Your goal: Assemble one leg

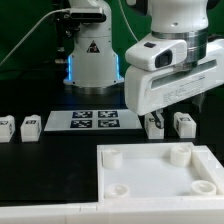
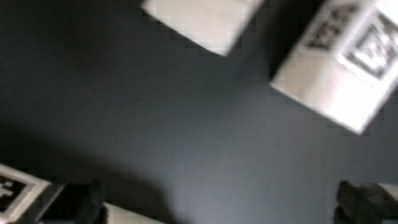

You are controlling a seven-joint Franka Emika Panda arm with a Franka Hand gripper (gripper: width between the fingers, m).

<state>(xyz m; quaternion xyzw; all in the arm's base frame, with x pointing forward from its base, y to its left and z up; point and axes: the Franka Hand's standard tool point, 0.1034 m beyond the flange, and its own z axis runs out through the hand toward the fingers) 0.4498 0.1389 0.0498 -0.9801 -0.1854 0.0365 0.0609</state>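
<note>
Four small white legs with marker tags stand on the black table: two at the exterior view's left (image 1: 5,127) (image 1: 30,125) and two at its right (image 1: 155,125) (image 1: 183,123). My gripper (image 1: 172,110) hangs just above the right pair, open and empty. In the blurred wrist view the gripper (image 2: 222,205) has its fingers (image 2: 80,200) spread wide with only dark table between them. A tagged leg (image 2: 347,65) lies ahead of the fingers, and another tag (image 2: 18,190) shows beside one finger.
The large white square tray-like piece (image 1: 150,175) with round corner sockets lies at the front. The marker board (image 1: 95,120) lies mid-table before the robot base (image 1: 92,55). A white part (image 2: 205,20) shows at the wrist view's edge.
</note>
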